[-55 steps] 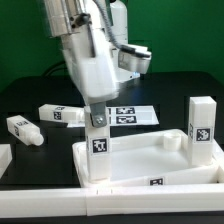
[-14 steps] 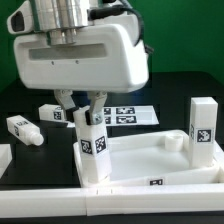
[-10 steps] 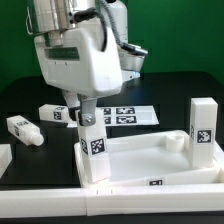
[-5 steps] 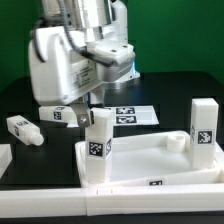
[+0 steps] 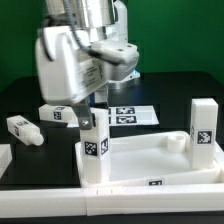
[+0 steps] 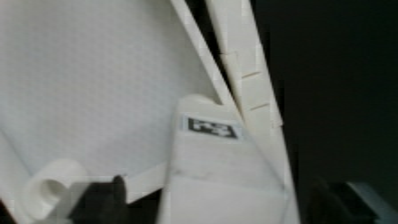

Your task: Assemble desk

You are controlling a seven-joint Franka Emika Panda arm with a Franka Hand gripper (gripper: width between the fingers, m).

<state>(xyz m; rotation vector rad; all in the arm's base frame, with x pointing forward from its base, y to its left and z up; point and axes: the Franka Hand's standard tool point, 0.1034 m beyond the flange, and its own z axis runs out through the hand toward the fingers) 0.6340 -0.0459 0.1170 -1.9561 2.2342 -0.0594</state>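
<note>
The white desk panel (image 5: 150, 160) lies flat at the front of the black table, rim up. One square leg (image 5: 95, 143) with a tag stands upright in its corner socket on the exterior view's left. My gripper (image 5: 92, 120) comes down from above and is opening to release the top of this leg. In the wrist view the leg (image 6: 217, 160) sits between my dark fingers (image 6: 89, 200), with the panel (image 6: 89, 90) beyond it. A second leg (image 5: 202, 128) stands upright at the panel's corner on the exterior view's right.
Two loose legs lie on the table on the exterior view's left, one (image 5: 22, 128) further out and one (image 5: 58, 114) beside my gripper. The marker board (image 5: 137, 115) lies behind the panel. A white bar (image 5: 120, 198) runs along the front edge.
My wrist has turned about the vertical axis over the leg, and the leg has turned with it in the socket. The panel and its right-hand leg have shifted slightly; the loose legs have not moved.
</note>
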